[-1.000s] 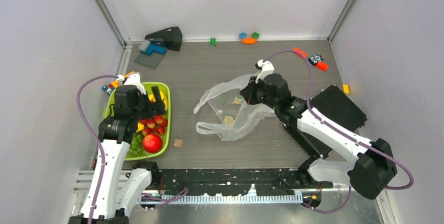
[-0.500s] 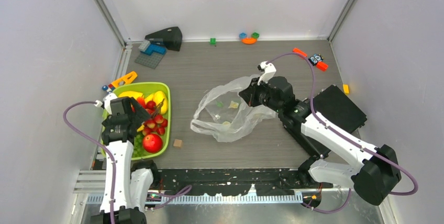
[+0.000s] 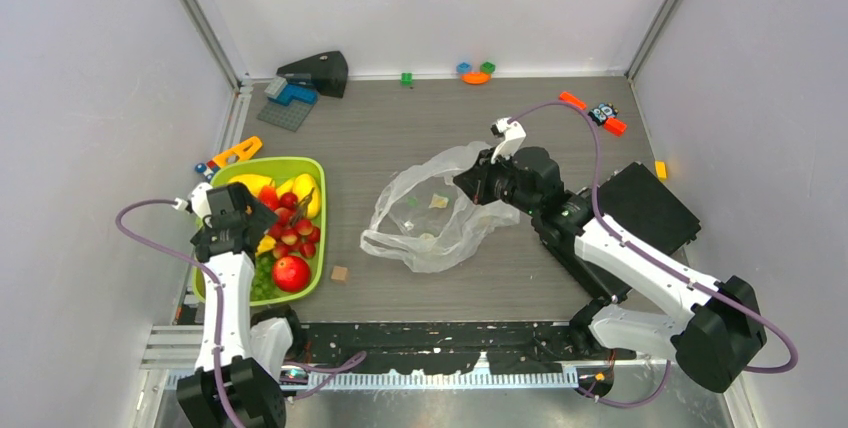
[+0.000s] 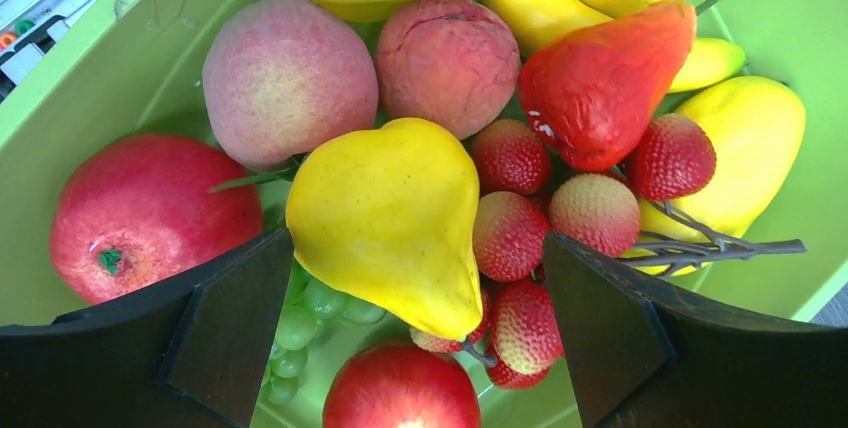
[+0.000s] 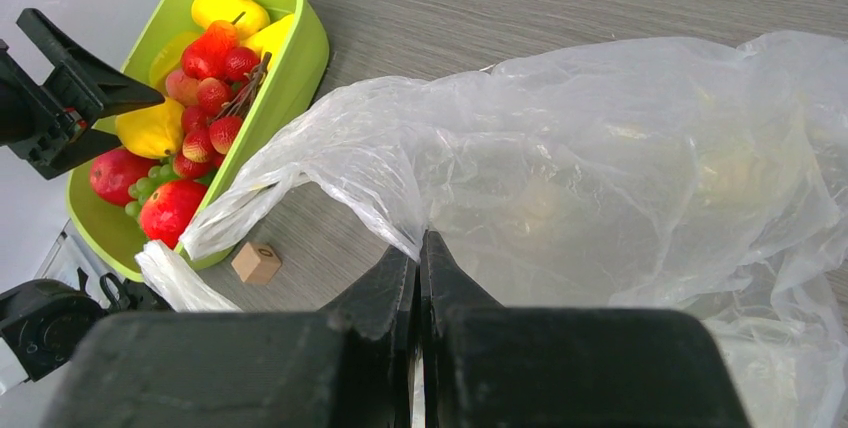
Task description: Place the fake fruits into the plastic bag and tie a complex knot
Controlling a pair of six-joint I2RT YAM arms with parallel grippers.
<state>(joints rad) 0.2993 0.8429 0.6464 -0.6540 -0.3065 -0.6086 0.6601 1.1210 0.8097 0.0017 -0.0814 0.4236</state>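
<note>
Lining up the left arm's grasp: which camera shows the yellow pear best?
Left wrist: the yellow pear sits large and sharp, centred in the open left tool. Top external shows only a yellow speck in the tray; right wrist shows it small and distant.

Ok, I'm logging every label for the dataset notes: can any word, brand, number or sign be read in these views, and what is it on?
No text can be read in any view.
Small brown cube: a dark mark on its top face, too small to read.
Fake fruits: no print shows.
Lime-green tray: no print, only scuffs.
Plastic bag: no print shows.
</note>
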